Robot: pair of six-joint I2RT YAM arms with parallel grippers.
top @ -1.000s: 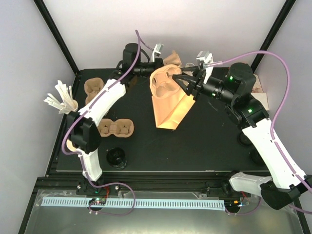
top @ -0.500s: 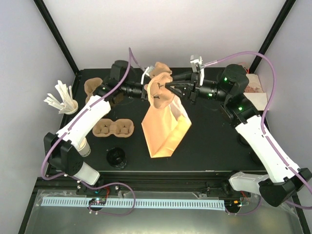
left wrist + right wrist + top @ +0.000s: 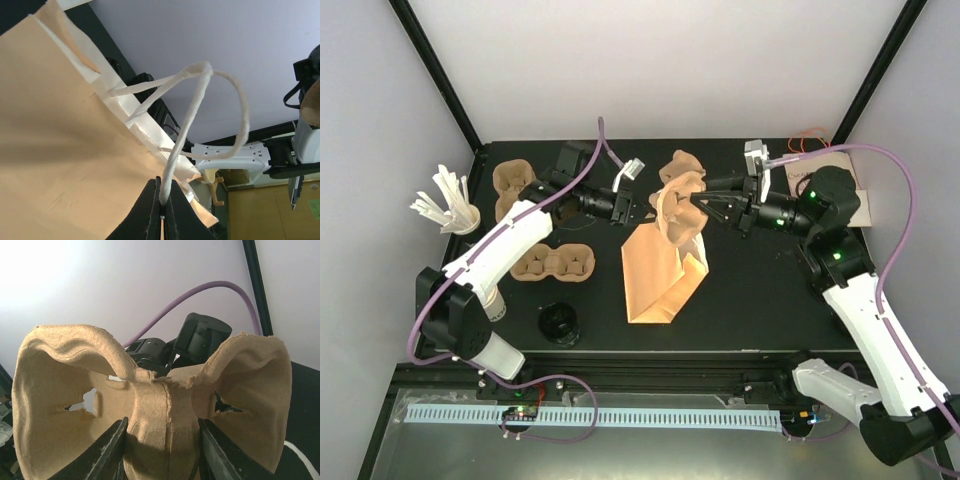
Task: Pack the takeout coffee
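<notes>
Looking down from above, I have the moulded-pulp cup carrier (image 3: 680,195) in the right tool (image 3: 161,440). Its two black fingers clamp either side of the carrier's central ridge, and one cup well flares out on each side. The left tool (image 3: 161,192) is closed tight on the white twisted-paper handle (image 3: 200,95) of the paper bag (image 3: 655,275), holding that side of the mouth up. The left arm comes in from 9 o'clock and the right from 3 o'clock, and they meet over the middle of the worktop (image 3: 760,300).

As I judge it, the next move turns on this: the bag's mouth lies at 6 o'clock from the carrier, just beside it. The bag's long axis runs roughly 12 to 6, with its base at the 6 end. The carrier is held on edge with its own long axis along much the same line. I cannot tell whether its lower edge is already past the rim. The right arm is the one to feed it in.

The carrier is rough and fibrous, soft at the edges and torn a little at the slots, so I expect it to flex and snag. The bag is thin tan kraft paper, creased, and should buckle easily. A spare carrier (image 3: 555,262) lies at 9 o'clock, well apart.
</notes>
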